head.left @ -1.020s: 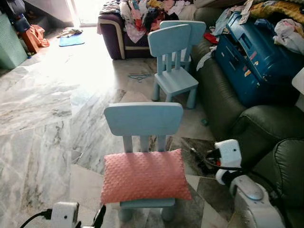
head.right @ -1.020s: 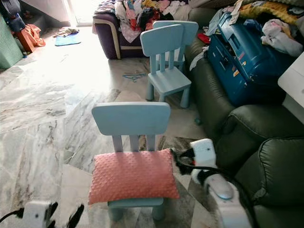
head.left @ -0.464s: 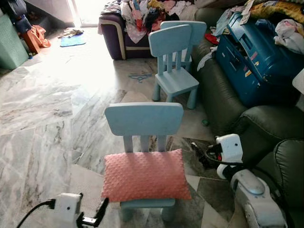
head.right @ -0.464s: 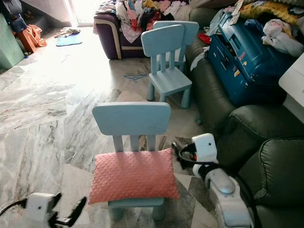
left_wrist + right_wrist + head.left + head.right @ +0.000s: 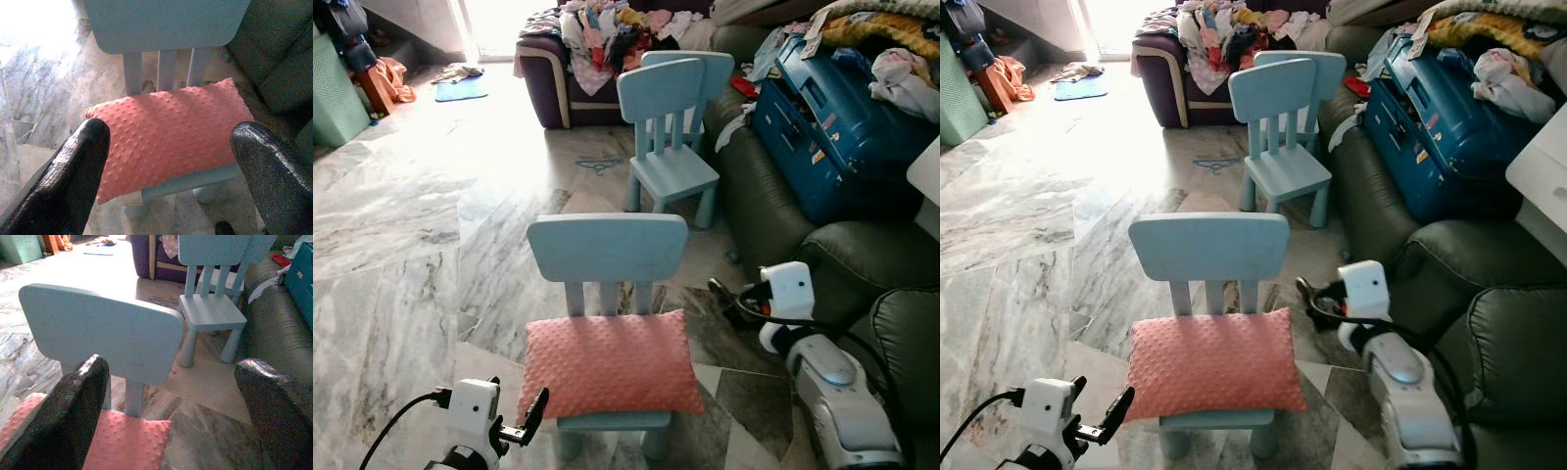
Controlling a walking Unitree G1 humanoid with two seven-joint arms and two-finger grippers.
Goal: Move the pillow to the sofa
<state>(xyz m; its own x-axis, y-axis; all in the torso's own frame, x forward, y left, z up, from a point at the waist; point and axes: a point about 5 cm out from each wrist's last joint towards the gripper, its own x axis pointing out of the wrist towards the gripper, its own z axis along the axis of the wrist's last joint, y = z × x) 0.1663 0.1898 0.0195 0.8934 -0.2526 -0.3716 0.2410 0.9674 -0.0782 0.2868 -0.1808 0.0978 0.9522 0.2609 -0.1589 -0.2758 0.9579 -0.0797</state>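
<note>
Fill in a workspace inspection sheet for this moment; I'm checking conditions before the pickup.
Surface: light blue child's chair on marble floor.
Job's things: coral dotted pillow lies flat on the chair seat; dark green sofa to the robot's right.
Clutter: blue suitcase and clothes on the sofa; second blue chair behind.
Hands: left hand open, low beside the pillow's left edge; right hand open, beside the chair's right.
Cables: black cable at the left wrist.
Surroundings: purple armchair heaped with laundry.
</note>
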